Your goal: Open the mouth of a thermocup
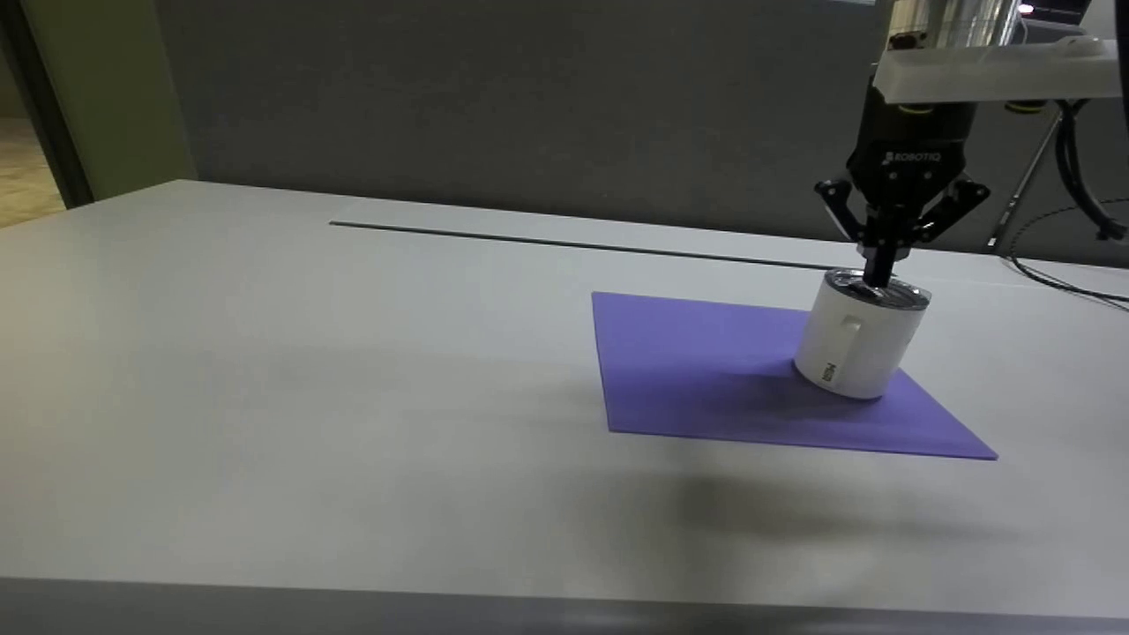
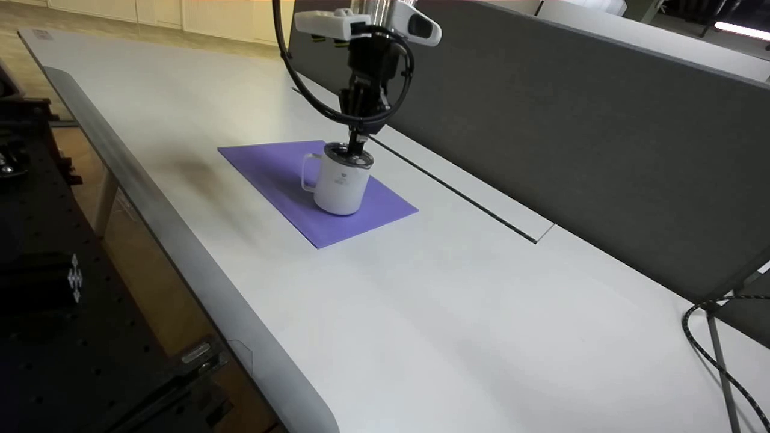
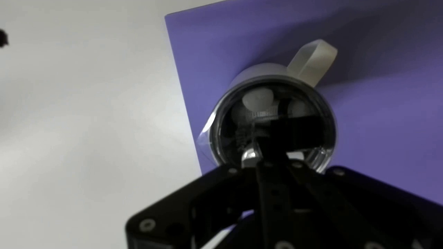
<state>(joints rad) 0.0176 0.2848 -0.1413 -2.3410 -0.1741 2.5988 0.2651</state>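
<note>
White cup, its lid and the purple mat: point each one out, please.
White cup [image 1: 875,353]: in an exterior view, on its side wall.
Lid [image 3: 247,116]: in the wrist view, on its dark top.
Purple mat [image 2: 264,165]: in an exterior view, on a bare part.

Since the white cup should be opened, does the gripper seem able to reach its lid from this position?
Probably yes: the gripper is right at the lid, perhaps touching it, with nothing visible blocking the way.

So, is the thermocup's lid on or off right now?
On: in both exterior views a dark, silvery lid caps the white thermocup. The gripper hides part of the lid.
</note>
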